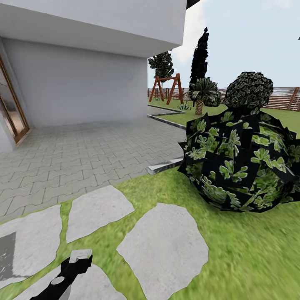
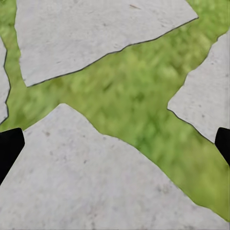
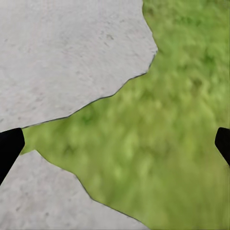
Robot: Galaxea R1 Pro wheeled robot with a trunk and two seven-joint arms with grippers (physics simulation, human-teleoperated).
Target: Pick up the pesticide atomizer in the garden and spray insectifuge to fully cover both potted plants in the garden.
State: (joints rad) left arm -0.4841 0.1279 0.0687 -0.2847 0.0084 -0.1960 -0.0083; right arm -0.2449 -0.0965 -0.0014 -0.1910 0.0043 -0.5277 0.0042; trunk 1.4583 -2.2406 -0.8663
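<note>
I am in the garden, on its lawn (image 1: 250, 254) with grey stepping stones (image 1: 164, 246). The pesticide atomizer is out of view. A black and white part of my left arm (image 1: 68, 273) rises at the lower left of the head view. My left gripper (image 2: 115, 143) is open over stone and grass, with its black fingertips (image 2: 8, 148) far apart and nothing between them. My right gripper (image 3: 115, 146) is open too, over grass beside a stone (image 3: 67, 52). Small low green plants (image 1: 183, 106) lie far off by the palm, too small to tell whether they are the potted plants.
A big dark broad-leaved bush (image 1: 241, 166) stands close on the right, with a round shrub (image 1: 248, 91) behind it. A paved patio (image 1: 83, 154) and the house wall (image 1: 79, 83) are on the left. A palm (image 1: 203, 93), a swing frame (image 1: 166, 88) and a slatted fence (image 1: 287, 98) are far back.
</note>
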